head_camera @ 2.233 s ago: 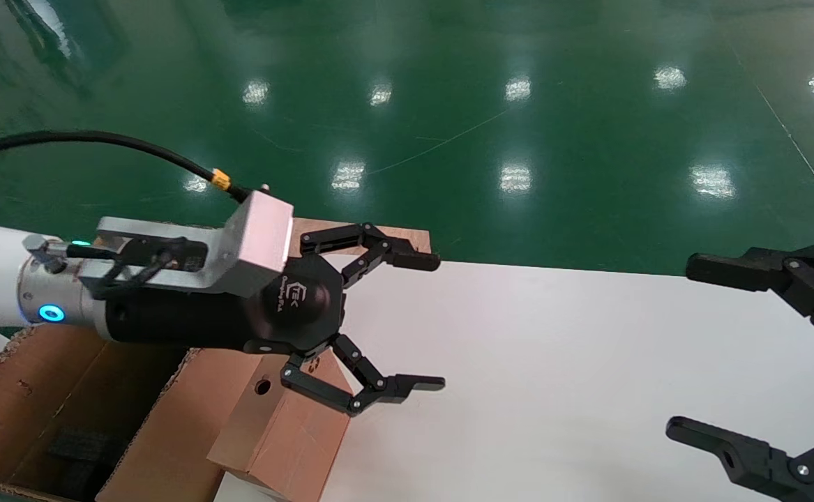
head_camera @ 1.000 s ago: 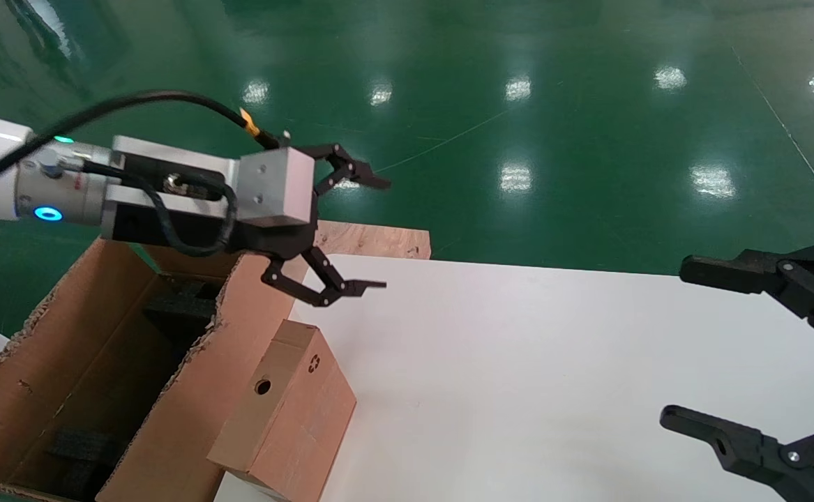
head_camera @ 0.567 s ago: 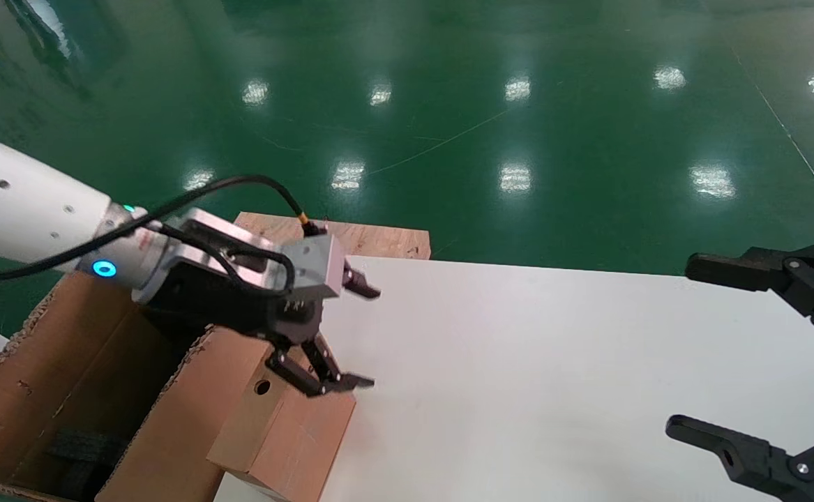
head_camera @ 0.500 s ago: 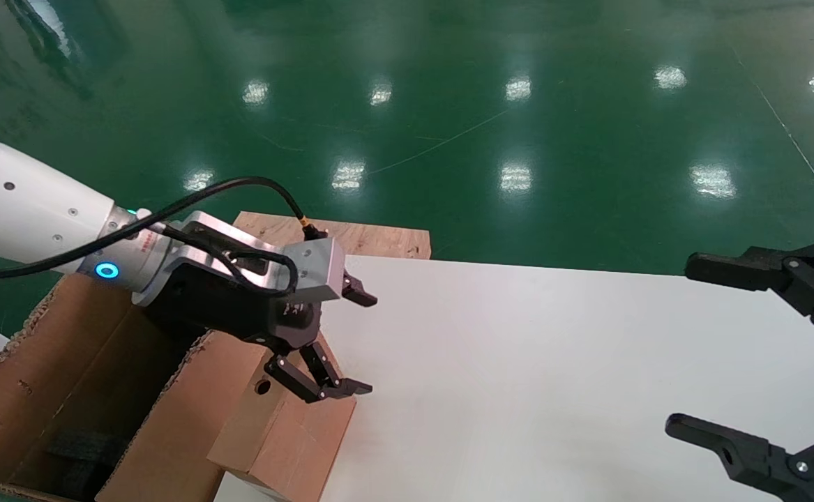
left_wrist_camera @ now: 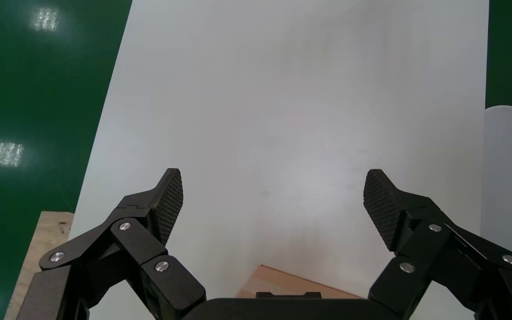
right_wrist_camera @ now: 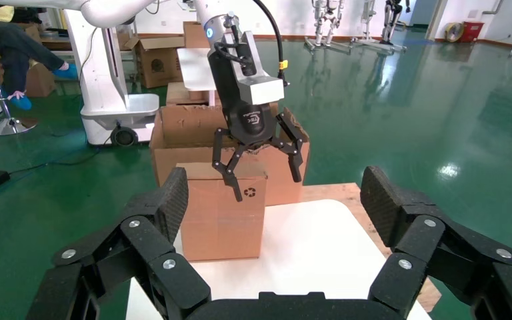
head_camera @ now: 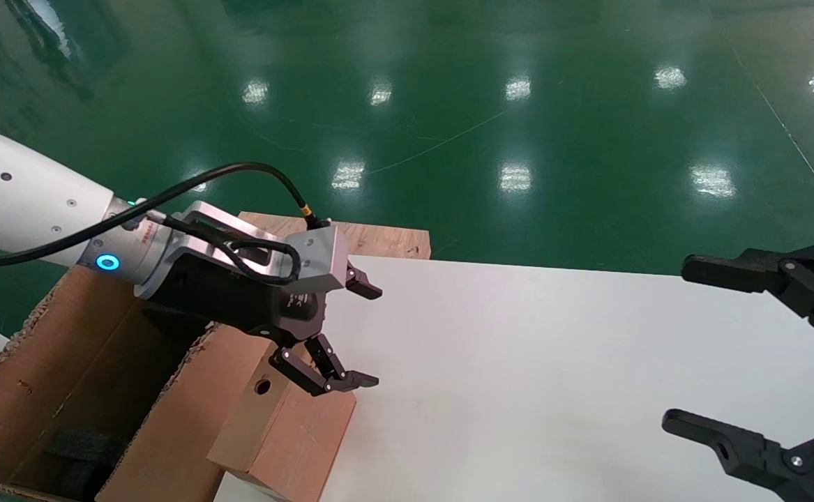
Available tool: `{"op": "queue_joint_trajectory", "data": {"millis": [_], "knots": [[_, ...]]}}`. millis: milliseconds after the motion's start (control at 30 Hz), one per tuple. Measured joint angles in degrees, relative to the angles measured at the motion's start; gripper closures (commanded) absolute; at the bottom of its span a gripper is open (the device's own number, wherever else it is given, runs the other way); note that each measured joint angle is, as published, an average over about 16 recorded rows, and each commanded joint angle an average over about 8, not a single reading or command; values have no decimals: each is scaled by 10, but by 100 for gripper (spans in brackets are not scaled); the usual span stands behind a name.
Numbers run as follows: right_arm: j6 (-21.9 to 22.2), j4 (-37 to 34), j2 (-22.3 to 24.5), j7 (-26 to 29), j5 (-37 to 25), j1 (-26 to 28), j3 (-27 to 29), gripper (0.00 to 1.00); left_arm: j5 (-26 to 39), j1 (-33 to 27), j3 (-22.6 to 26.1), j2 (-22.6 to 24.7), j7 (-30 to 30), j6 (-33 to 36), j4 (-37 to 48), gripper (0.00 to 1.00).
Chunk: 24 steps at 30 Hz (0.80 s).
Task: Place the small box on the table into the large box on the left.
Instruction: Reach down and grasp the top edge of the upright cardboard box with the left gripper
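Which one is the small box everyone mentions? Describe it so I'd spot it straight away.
Find the white table, then its near left corner, where the large box with ragged rims stands beside it. The small box sits on that corner against the carton, under the open left gripper; unlike its neighbour it is closed, neat-edged, with one round hole.

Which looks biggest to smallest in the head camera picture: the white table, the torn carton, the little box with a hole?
1. the table
2. the large box, partly cut off at the edge
3. the small box
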Motion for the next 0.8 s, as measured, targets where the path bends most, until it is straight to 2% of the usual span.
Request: {"op": "queue_joint_trajectory", "data": {"millis": [233,433,800], "knots": [[0,0,0,0,0,0,0,51,-29,6,9,3,-27,0,8,0],[0,0,0,0,0,0,0,53,-31,-2,32,12,-92,-7,11,0],[0,0,0,0,0,0,0,56,88,-48,91,42,-266,-25,-21,0]]}}
